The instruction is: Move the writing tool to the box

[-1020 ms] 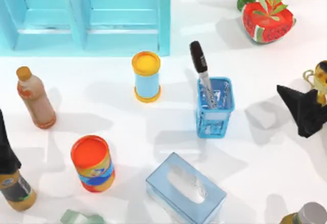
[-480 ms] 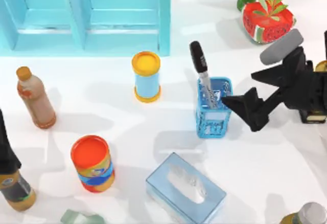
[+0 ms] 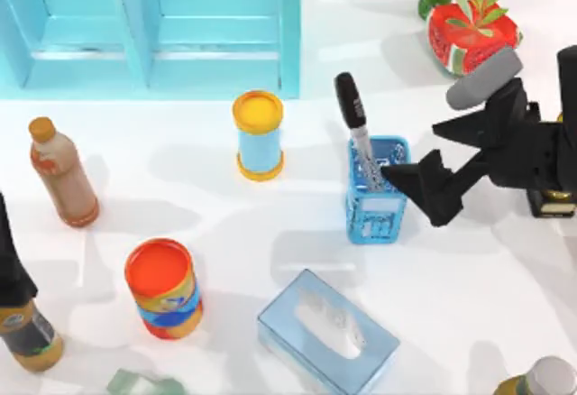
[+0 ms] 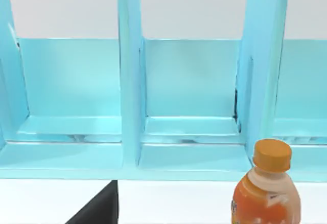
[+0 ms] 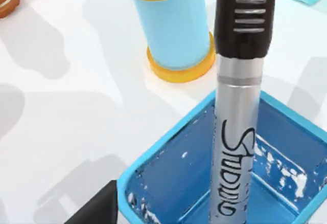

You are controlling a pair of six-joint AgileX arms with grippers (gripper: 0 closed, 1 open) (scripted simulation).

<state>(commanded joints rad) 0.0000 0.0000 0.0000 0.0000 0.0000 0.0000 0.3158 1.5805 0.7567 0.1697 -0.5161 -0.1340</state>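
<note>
The right gripper [image 3: 416,174], fingers spread and empty, had closed in from three o'clock on the black-capped silver marker [image 3: 356,126]. It stood in the blue mesh holder [image 3: 379,207], not yet grasped. The left gripper [image 3: 11,260] sat parked at nine o'clock; whether its fingers were spread I cannot tell.

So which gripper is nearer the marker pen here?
The right. The right gripper, open, sits just beside the marker pen standing in the blue holder; the left gripper is parked at the table's far left edge.

The right gripper [image 3: 422,163] has moved beside the marker [image 3: 355,124].
</note>
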